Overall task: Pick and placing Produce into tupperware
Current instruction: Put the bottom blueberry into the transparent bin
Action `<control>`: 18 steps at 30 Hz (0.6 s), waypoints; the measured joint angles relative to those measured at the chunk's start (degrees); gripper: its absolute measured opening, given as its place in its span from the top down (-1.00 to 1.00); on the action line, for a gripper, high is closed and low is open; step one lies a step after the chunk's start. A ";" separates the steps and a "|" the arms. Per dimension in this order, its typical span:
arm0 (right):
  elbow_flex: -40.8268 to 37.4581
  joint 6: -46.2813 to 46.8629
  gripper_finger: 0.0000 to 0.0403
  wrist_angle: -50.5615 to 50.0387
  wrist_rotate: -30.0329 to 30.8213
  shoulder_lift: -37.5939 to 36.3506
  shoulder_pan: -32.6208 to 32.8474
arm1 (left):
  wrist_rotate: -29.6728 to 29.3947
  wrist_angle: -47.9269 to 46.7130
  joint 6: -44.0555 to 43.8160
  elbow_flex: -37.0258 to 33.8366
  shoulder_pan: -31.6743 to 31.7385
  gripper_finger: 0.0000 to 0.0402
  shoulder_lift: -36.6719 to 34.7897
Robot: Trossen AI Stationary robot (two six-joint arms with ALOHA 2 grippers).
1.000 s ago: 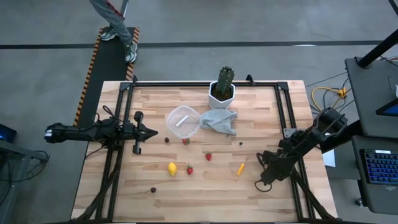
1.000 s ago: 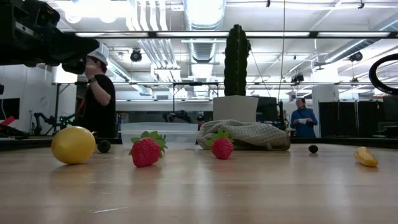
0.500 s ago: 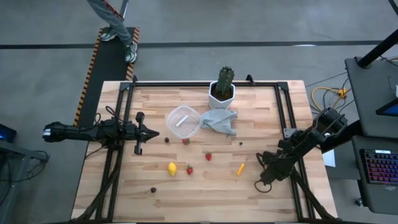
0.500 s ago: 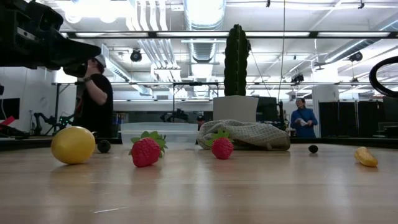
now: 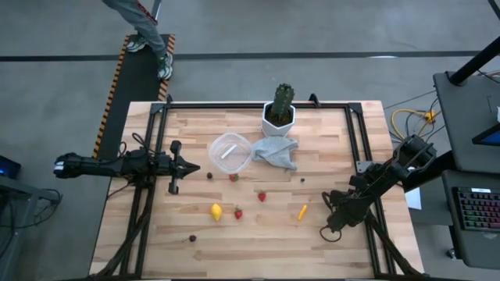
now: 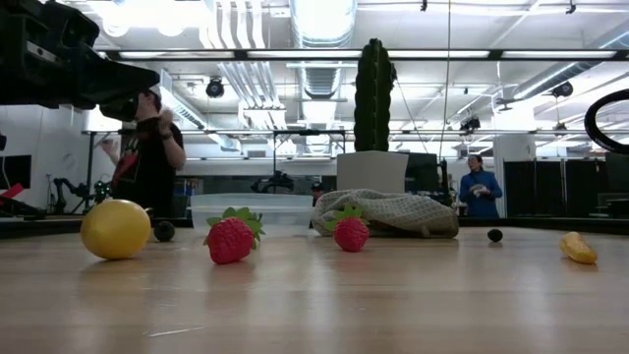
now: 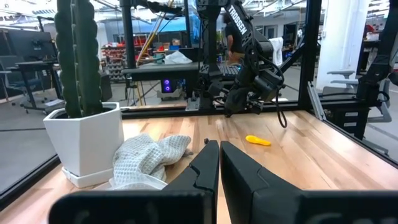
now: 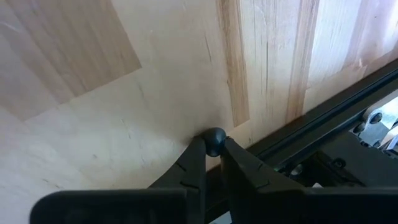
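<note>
Overhead, the small round clear plastic tupperware (image 5: 230, 152) sits near the table's far middle, just beside a crumpled pale blue-grey cloth (image 5: 276, 151) and a green cactus in a white hexagonal pot (image 5: 280, 112). It looks empty of produce. Scattered across the light wooden tabletop (image 5: 258, 242) lie a yellow lemon-like piece (image 5: 216, 211), three red strawberry-like pieces (image 5: 237, 212), (image 5: 262, 197) and (image 5: 233, 177), an orange carrot-like piece (image 5: 302, 211), and small dark round ones (image 5: 192, 239), (image 5: 209, 176) and (image 5: 302, 180).

At the table's left edge, the left gripper (image 5: 191, 166) points toward the tupperware, its fingers (image 7: 205, 171) fully closed with nothing between them. Low at the table's right front, the right gripper (image 8: 213, 149) has its fingers clenched close together, a small dark ball (image 8: 214, 140) at their tips; whether it is truly grasped I cannot tell. Beyond the table, a person in dark clothing (image 6: 147, 157) stands in the low view.
</note>
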 joint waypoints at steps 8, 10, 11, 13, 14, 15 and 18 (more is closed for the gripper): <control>0.78 -0.16 0.86 -0.75 0.14 0.07 0.00 | 0.00 0.07 0.11 0.00 -0.01 1.00 -0.02; 1.43 -0.07 0.86 -1.27 0.77 -0.02 0.02 | 0.00 0.07 0.11 0.00 0.00 1.00 -0.02; 1.83 0.08 0.86 -1.65 1.05 -0.10 0.00 | 0.00 0.07 0.11 0.00 0.00 1.00 -0.02; 2.49 0.10 0.86 -2.88 1.93 -0.25 0.00 | 0.00 0.07 0.11 0.00 0.00 1.00 -0.02; 2.99 0.27 0.86 -3.69 2.48 -0.26 0.00 | -0.01 0.07 0.11 0.00 -0.02 1.00 -0.02; 3.59 0.69 0.87 -4.67 3.21 -0.26 0.00 | -0.01 0.06 0.11 0.00 -0.01 1.00 -0.02; 5.50 1.81 0.87 -8.56 5.54 -0.56 0.00 | -0.02 0.04 0.11 0.00 0.00 1.00 0.00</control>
